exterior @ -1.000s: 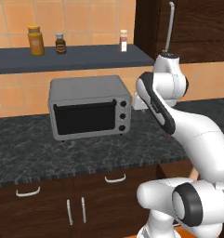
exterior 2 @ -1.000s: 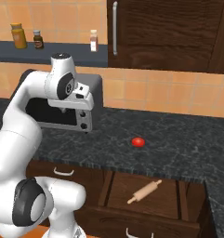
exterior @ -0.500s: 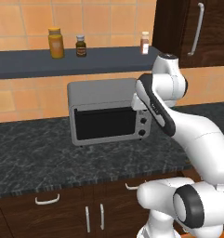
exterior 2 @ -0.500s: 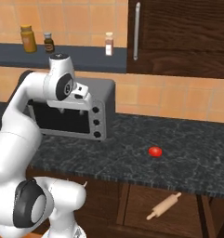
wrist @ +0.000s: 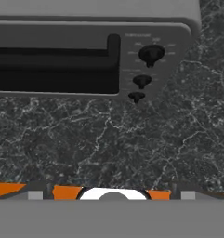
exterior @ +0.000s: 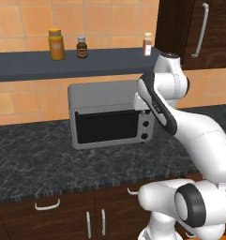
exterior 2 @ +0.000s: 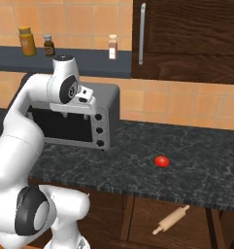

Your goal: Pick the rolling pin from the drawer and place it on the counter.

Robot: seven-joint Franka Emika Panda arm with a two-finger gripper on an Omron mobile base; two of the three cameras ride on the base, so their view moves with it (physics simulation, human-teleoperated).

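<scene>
The rolling pin (exterior 2: pixel 171 219) lies in the open drawer (exterior 2: pixel 138 221) below the counter (exterior 2: pixel 186 165), at the lower right of the right base view. It rests diagonally, one knobbed end toward the upper right and the other toward the lower left. Nothing touches it.

The gripper (exterior 2: pixel 75 114) is held high over the counter, directly in front of the toaster oven (exterior 2: pixel 96 124) and well apart from the drawer. Its fingers are too small and too dark against the oven front to read; jaw opening cannot be determined. Nothing is seen in its hold.

In the hand view, the camera looks down on the marbled stone surface and on the lower front of the toaster oven, with three dark knobs (wrist: pixel 151 55) stacked on its control panel.

A small red tomato (exterior 2: pixel 161 161) sits on the counter, to the right of the oven and apart from it. Three jars (exterior: pixel 56 44) stand on the slate-grey wall shelf (exterior: pixel 39 65) above the oven.
</scene>
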